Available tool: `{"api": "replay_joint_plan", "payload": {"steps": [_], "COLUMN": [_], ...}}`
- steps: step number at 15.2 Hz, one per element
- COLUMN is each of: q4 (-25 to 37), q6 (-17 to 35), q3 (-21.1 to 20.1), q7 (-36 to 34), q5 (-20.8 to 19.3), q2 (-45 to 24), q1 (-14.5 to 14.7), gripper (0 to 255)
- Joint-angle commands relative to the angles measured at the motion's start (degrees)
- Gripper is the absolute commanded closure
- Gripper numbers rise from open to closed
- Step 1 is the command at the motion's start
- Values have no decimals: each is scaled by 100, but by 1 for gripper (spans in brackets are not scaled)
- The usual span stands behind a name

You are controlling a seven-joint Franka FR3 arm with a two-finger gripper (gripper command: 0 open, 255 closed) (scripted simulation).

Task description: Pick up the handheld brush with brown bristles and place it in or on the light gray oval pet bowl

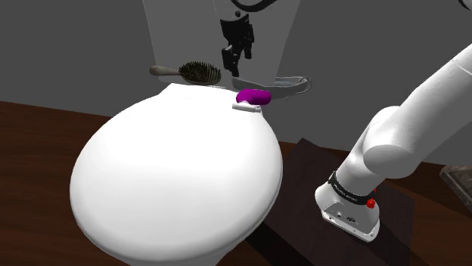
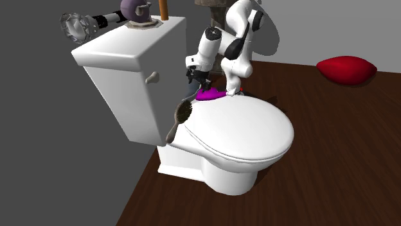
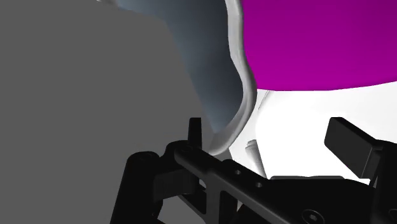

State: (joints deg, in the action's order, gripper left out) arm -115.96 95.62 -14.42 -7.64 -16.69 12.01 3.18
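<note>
The brush (image 1: 198,72), with dark brown bristles and a pale handle, lies at the back of the white toilet seat, against the tank. It also shows in the second exterior view (image 2: 180,116), at the seat's rear corner. The light grey oval bowl (image 1: 290,82) rests behind the lid, to the shoulder view's right of the brush. My black gripper (image 1: 236,54) hangs open between the two, just above the bowl's near end, holding nothing. In the wrist view the bowl's rim (image 3: 236,95) curves past one fingertip (image 3: 195,130), and the gripper (image 3: 272,137) has nothing between its fingers.
A magenta object (image 1: 253,97) sits by the bowl above a small white hinge block (image 1: 247,108). The closed toilet lid (image 1: 181,174) spreads out in front. The tank top (image 2: 128,48) carries several items. A red cushion (image 2: 347,69) lies on the dark wood floor.
</note>
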Motion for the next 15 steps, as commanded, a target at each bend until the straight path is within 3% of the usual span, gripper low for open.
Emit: {"api": "replay_joint_plan", "payload": {"steps": [1, 8, 15], "q4": [354, 1914, 3894], "q6": [13, -345, -1011], "q3": [-166, -588, -604], "q7": [-169, -703, -798], "q5": [-325, -1620, -2996], "q2": [-421, -2041, -3818], "q1": [41, 430, 1254], "gripper": [0, 0, 0]}}
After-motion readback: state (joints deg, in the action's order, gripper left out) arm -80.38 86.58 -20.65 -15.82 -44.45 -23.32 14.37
